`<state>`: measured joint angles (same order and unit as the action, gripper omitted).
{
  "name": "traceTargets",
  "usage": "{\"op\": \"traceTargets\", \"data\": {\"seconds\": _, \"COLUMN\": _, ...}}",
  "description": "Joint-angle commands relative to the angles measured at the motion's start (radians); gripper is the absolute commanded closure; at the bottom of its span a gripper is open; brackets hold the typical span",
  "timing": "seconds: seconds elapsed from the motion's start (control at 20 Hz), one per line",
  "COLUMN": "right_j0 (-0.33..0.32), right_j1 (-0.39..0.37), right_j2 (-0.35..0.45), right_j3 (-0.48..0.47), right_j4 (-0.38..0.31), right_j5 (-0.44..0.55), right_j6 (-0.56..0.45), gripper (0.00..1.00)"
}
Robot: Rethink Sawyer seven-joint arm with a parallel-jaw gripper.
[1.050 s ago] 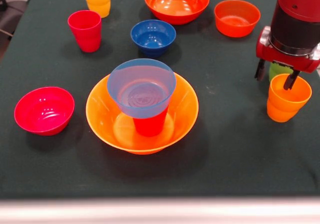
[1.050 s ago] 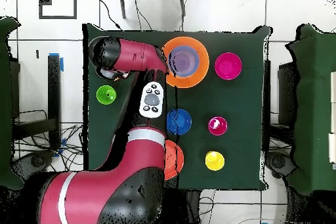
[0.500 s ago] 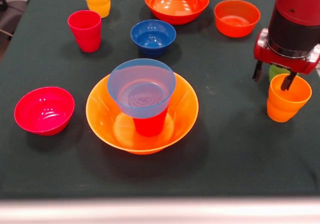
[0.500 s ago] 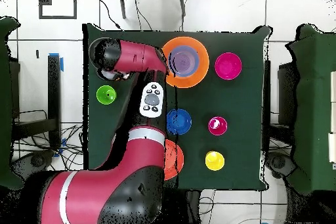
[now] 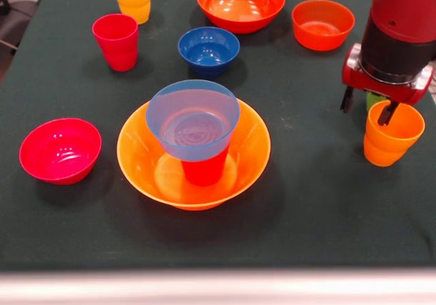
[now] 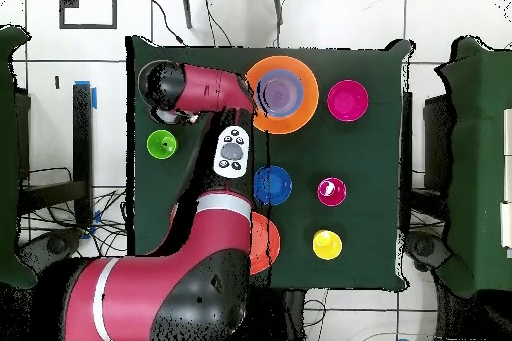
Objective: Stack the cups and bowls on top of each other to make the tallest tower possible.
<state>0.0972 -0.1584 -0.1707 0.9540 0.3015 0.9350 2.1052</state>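
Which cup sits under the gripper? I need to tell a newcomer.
Start at the red and black arm's gripper at the green table's edge. Just beneath stands the glossy orange plastic cup. A green cup hides behind it; the orange one is nearer and fully visible.

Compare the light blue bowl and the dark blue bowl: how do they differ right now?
The light blue bowl sits raised on a red-orange cup inside the large orange bowl; the dark blue bowl rests directly on the table. The light blue one is pale and see-through, the dark blue one deep and opaque. The light blue one lies nearer the front-view camera. Both are upright, empty and similarly shaped.
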Motion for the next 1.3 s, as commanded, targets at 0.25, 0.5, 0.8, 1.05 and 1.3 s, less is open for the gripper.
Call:
{"op": "traceTargets", "data": {"seconds": 0.25, "right_j0": -0.011, "right_j1": 0.068, "right_j2": 0.093, "right_j3": 0.033, "right_j4": -0.049, "right_j5": -0.08, "right_j6": 0.027, "gripper": 0.0}}
{"op": "traceTargets", "data": {"seconds": 0.5, "right_j0": -0.005, "right_j1": 0.073, "right_j2": 0.088, "right_j3": 0.024, "right_j4": -0.048, "right_j5": -0.075, "right_j6": 0.035, "gripper": 0.0}}
{"op": "traceTargets", "data": {"seconds": 0.8, "right_j0": 0.003, "right_j1": 0.079, "right_j2": 0.064, "right_j3": 0.008, "right_j4": -0.058, "right_j5": -0.07, "right_j6": 0.051, "gripper": 1.0}}
{"op": "traceTargets", "data": {"seconds": 1.05, "right_j0": 0.008, "right_j1": 0.083, "right_j2": 0.053, "right_j3": -0.003, "right_j4": -0.059, "right_j5": -0.057, "right_j6": 0.058, "gripper": 1.0}}
{"op": "traceTargets", "data": {"seconds": 1.3, "right_j0": -0.002, "right_j1": 0.079, "right_j2": 0.059, "right_j3": -0.005, "right_j4": -0.061, "right_j5": -0.073, "right_j6": 0.043, "gripper": 1.0}}
